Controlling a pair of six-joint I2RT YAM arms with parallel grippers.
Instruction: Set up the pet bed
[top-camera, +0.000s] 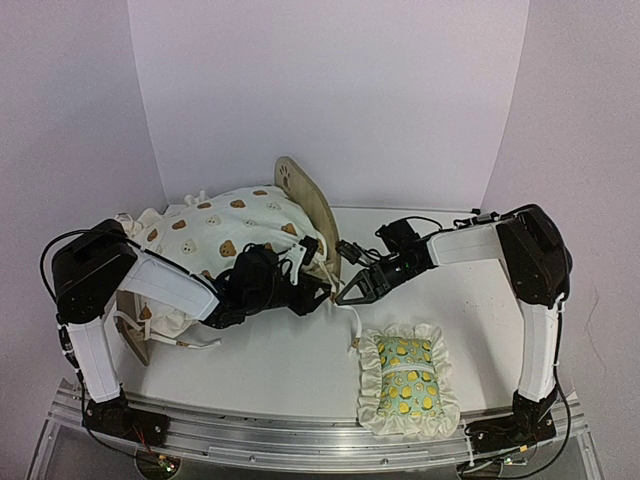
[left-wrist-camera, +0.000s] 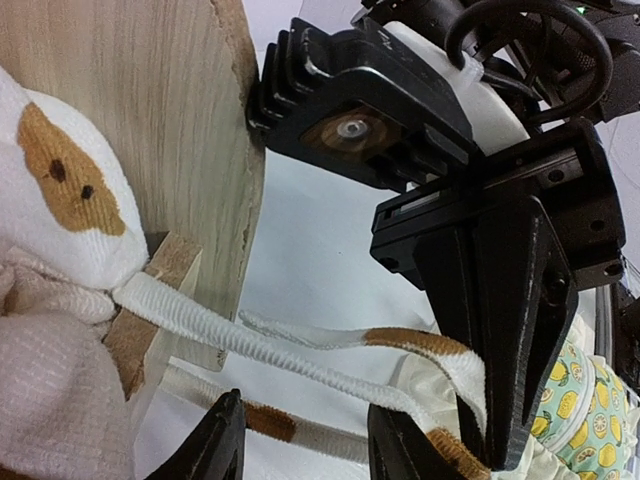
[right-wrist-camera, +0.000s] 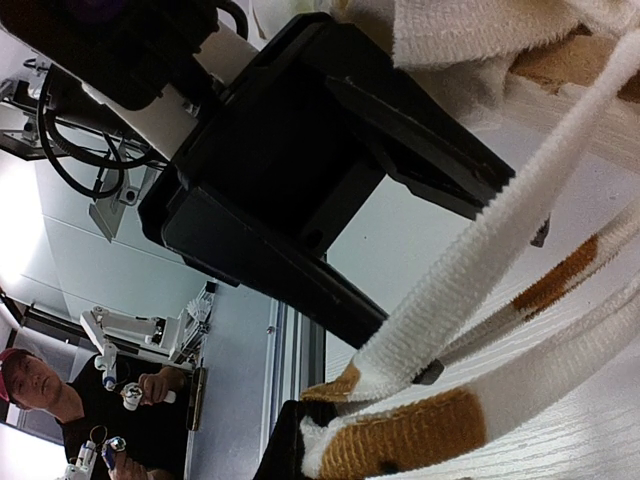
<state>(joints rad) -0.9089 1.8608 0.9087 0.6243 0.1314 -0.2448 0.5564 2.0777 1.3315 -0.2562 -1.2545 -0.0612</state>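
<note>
Beside the bed, your left wrist view shows what the top view hides: right gripper clenched on a tie, left gripper released, jaws apart.

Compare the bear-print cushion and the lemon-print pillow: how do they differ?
The bear-print cushion is cream with brown bears; the lemon-print pillow is green with yellow lemons and a ruffled edge. The cushion is clearly larger than the pillow. The cushion lies bunched on the pet bed, one tie pinched by the right gripper; the pillow lies flat on the table, untouched. Both are soft printed fabric.
</note>
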